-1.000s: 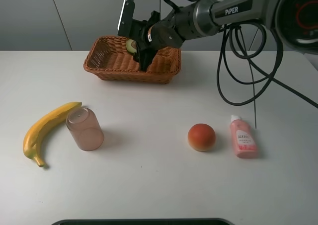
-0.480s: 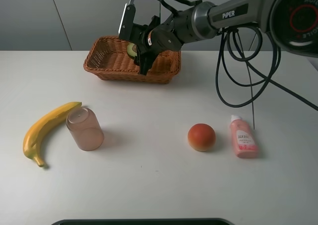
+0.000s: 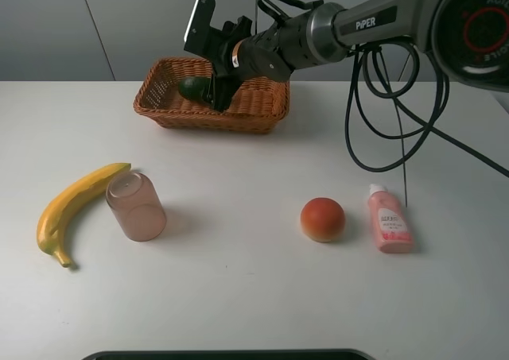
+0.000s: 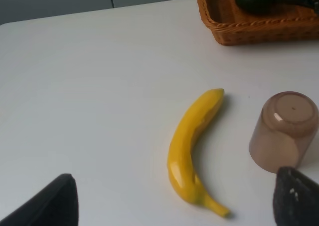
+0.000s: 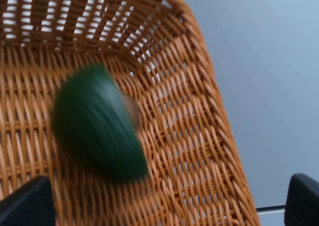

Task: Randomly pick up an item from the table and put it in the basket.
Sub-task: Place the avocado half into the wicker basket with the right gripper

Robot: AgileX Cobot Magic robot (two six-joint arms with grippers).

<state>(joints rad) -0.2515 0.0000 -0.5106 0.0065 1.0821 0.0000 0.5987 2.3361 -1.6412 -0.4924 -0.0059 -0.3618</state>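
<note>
The right end effector (image 3: pixel 221 91) hung wide open over the avocado (image 3: pixel 193 87), loose in the basket (image 3: pixel 208 122) at the far edge of the tabletop (image 3: pixel 238 296); lifting straight clear looked wisest.

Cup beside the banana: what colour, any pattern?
Translucent pinkish-brown cup, plain, no pattern. It shows best in the left wrist view.

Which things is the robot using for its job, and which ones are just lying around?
For the job:
avocado half, inside the basket
basket
right gripper, open over the basket

Just lying about on the table:
banana
pink cup
orange-red fruit
pink bottle
</note>
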